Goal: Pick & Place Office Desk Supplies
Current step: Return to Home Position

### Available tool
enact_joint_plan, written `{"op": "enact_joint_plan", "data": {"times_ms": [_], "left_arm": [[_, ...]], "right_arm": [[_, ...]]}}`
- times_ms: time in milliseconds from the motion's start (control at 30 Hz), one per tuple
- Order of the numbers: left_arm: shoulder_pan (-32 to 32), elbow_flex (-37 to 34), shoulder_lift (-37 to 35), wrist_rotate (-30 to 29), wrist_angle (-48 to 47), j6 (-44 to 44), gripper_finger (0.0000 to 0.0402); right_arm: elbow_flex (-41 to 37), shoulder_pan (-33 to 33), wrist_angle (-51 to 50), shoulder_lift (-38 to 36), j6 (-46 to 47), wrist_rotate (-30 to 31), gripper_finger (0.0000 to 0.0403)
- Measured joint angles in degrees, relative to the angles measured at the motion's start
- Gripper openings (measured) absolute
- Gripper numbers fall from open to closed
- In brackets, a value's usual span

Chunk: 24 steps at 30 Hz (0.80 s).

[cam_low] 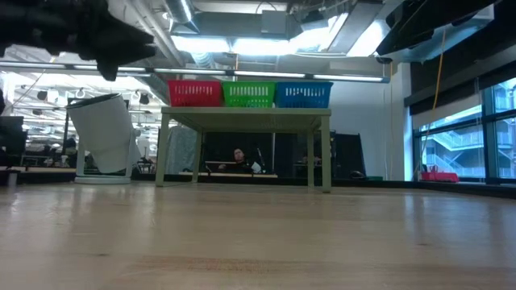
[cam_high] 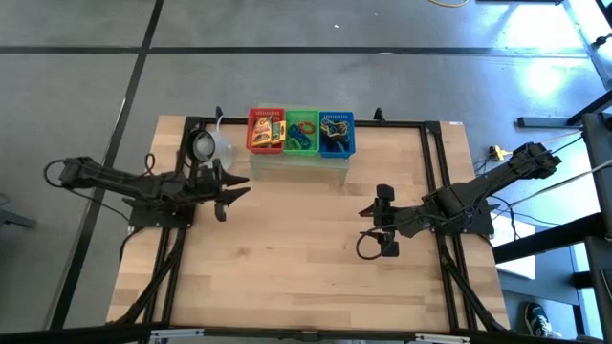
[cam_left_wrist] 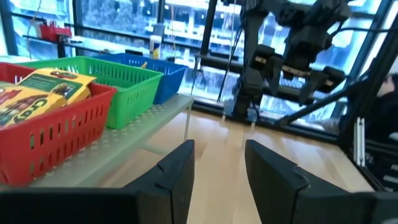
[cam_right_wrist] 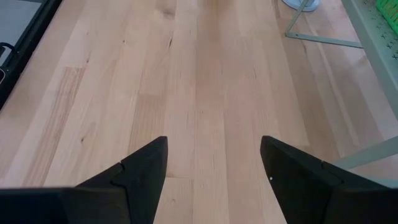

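Red bin [cam_high: 266,130], green bin [cam_high: 300,132] and blue bin [cam_high: 337,133] form a left-to-right row on the mesh shelf [cam_high: 296,164], with a yellow printed box [cam_left_wrist: 46,93] in the red one. The left gripper [cam_left_wrist: 221,146] hovers beside the shelf, fingers slightly parted. The right gripper [cam_right_wrist: 214,143] hangs over bare table, spread wide.

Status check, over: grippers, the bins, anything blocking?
Left gripper, right gripper: jaws open, empty, above the table. Red bin, green bin, blue bin side by side on the stand, loaded. Nothing blocking.

The tabletop [cam_right_wrist: 205,93] is smooth pale wood with a faint sheen, the red bin [cam_left_wrist: 56,134], green bin [cam_left_wrist: 127,93] and blue bin [cam_left_wrist: 165,78] latticed plastic (slightly glossy), the stand [cam_left_wrist: 143,121] matt.
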Motion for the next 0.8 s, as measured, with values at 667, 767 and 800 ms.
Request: {"op": "enact_joint_plan", "data": {"times_ms": [667, 767, 800], "left_arm": [[0.0, -10.0, -3.7, -1.2, 18.8, 6.3, 0.0134], [0.0, -10.0, -4.9, -1.0, 18.8, 8.7, 0.0132], [0.0, -10.0, -5.0, -1.0, 18.6, 9.0, 0.0132]], "right_arm": [[0.0, 0.0, 0.0, 0.0, 0.0, -0.1, 0.0258], [0.0, 0.0, 0.0, 0.0, 0.0, -0.1, 0.0259], [0.0, 0.0, 0.0, 0.0, 0.0, -0.1, 0.0259]]}}
